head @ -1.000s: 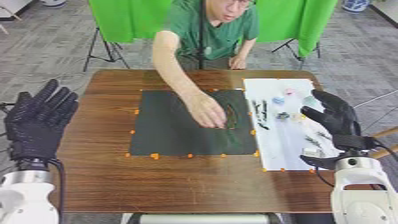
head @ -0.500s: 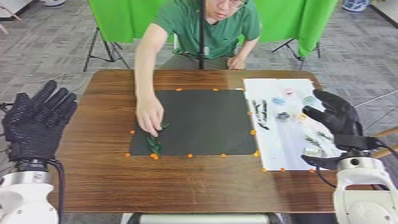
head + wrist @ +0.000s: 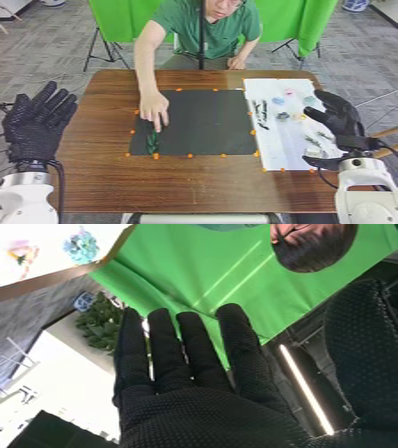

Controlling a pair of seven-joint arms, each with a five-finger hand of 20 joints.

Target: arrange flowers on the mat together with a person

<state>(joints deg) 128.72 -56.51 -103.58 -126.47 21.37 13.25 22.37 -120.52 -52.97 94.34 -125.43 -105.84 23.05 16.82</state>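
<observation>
In the head view, my left hand [image 3: 37, 122] stands open beside the table's left edge, holding nothing. My right hand [image 3: 335, 117] is at the right edge of the white sheet [image 3: 277, 137], fingers straight. The right wrist view has this right hand [image 3: 209, 411] with fingers extended and nothing in them. A person's hand [image 3: 154, 106] touches a green leafy stem [image 3: 152, 142] lying along the left side of the dark mat [image 3: 204, 122]. On the sheet lie a pink flower [image 3: 289, 92], a blue flower [image 3: 278, 100] and green sprigs [image 3: 313, 141].
The brown wooden table [image 3: 195, 185] carries the mat and sheet side by side. Orange markers line their edges. Dark stems [image 3: 260, 112] lie on the sheet's left part. The person's other hand [image 3: 236, 63] rests at the far table edge.
The person's hand has moved from the mat's right part to its left side with the green stem, which now lies straighter along that edge. Both my hands have stayed about where they were.
</observation>
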